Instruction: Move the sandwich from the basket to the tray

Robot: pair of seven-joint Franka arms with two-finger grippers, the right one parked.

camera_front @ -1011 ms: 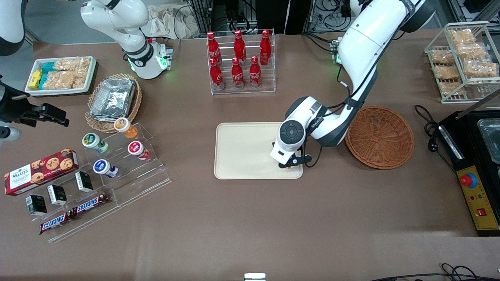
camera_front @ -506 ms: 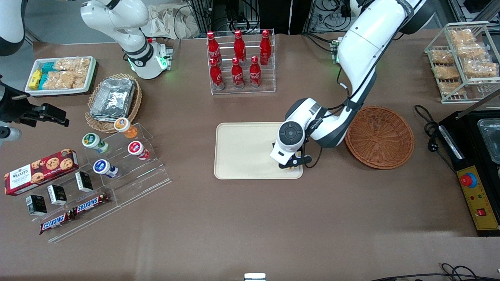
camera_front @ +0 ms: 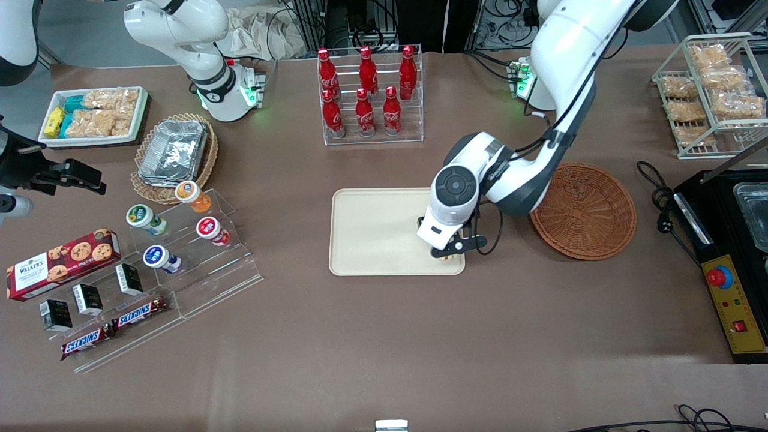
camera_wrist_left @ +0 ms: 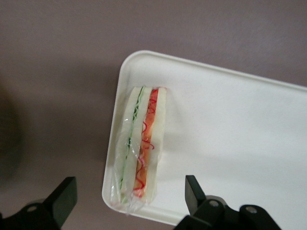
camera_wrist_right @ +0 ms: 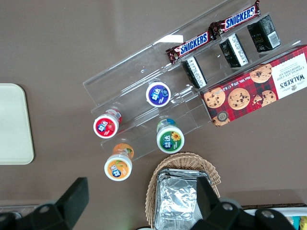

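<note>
The plastic-wrapped sandwich [camera_wrist_left: 138,148] rests on its edge on the cream tray [camera_front: 372,231], along the tray's short rim, its red and green filling stripe facing up. The left arm's hand [camera_wrist_left: 129,201] hangs directly above it with fingers [camera_wrist_left: 62,196] spread wide on either side and touching nothing, a stance that suggests the drop is done. The wicker basket [camera_front: 583,210] beside the tray sits empty.

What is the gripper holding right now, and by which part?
Nothing. The gripper is open above the sandwich, its fingers apart and clear of it. The sandwich lies on the tray, at its short rim.
</note>
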